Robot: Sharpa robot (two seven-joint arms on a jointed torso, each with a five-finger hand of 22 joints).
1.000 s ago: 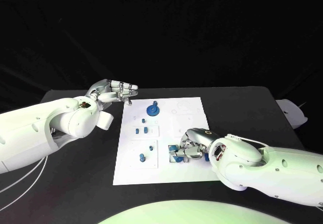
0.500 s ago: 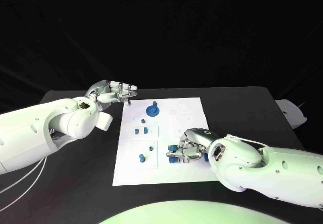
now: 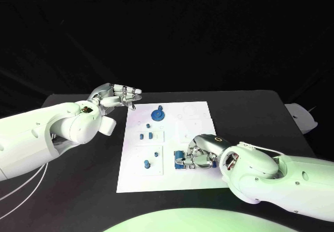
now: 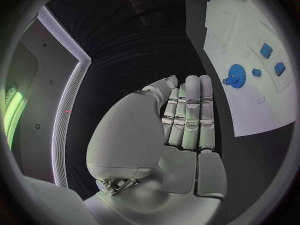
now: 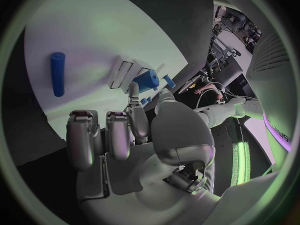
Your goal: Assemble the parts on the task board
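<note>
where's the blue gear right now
In the head view the blue gear sits near the far end of the white task board, just right of the left robot hand.

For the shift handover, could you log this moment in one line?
left hand: idle beside task board | right hand: at blue part | grasp unclear

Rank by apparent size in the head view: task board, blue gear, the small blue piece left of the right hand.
1. task board
2. blue gear
3. small blue piece, though it lies nearer the camera than the gear, so the gap is unsure.
</note>
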